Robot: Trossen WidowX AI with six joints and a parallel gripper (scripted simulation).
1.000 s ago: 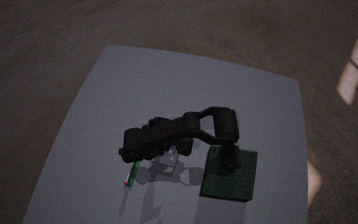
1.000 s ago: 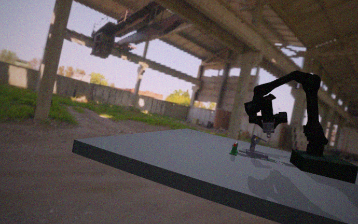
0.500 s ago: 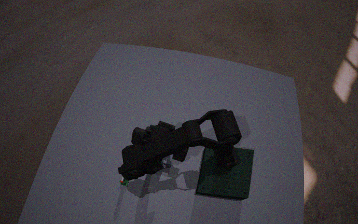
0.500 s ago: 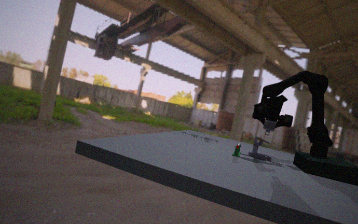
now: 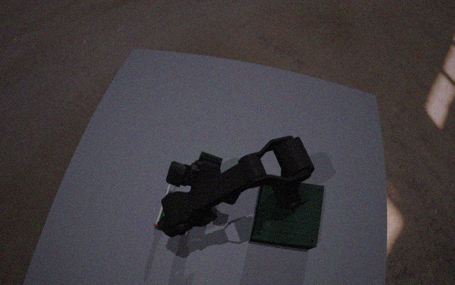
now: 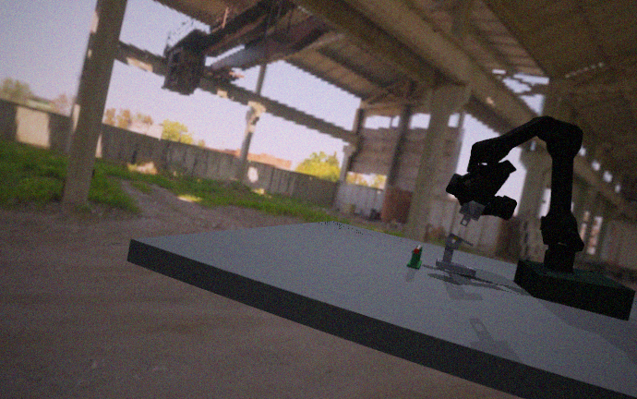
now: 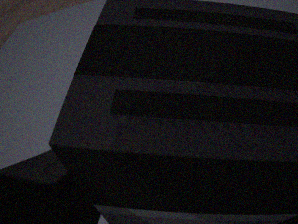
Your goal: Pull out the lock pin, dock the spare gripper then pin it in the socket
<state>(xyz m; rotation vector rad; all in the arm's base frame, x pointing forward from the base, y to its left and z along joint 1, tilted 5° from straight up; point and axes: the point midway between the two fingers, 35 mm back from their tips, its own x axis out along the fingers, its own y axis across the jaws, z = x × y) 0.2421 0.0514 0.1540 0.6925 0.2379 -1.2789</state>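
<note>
Our gripper (image 6: 465,217) does not hold the spare gripper (image 6: 470,210); its own pale grey fingertips show in the exterior view, above and apart from the mount (image 6: 451,256). The wrist view is mostly filled by the dark ribbed body of our own gripper, with a broad patch of paler grey table along the left side and only a thin strip at the bottom edge, so we cannot check the fingers from there.

We judge the spare gripper to be stiff and fairly light, a hard-shelled part that will not give under the fingers and could twist if held off-centre (its spigot is hidden from us). The flat sides of the body look like the best place to hold, leaving the lower end free to enter the socket. It looks slim and green, with a white rod and a red tip.

Below our gripper the mount stands on the grey table (image 5: 140,110): a thin upright post on a flat foot, its socket too small to read. In the top view the arm covers it.

The spare gripper lies on the table just beside the mount, green-bodied with a red tip; the pin is still at the socket. It looks slim and rigid, apt to roll, and best pinched across its middle.

The arm rises from a dark green base (image 5: 312,235).
</note>
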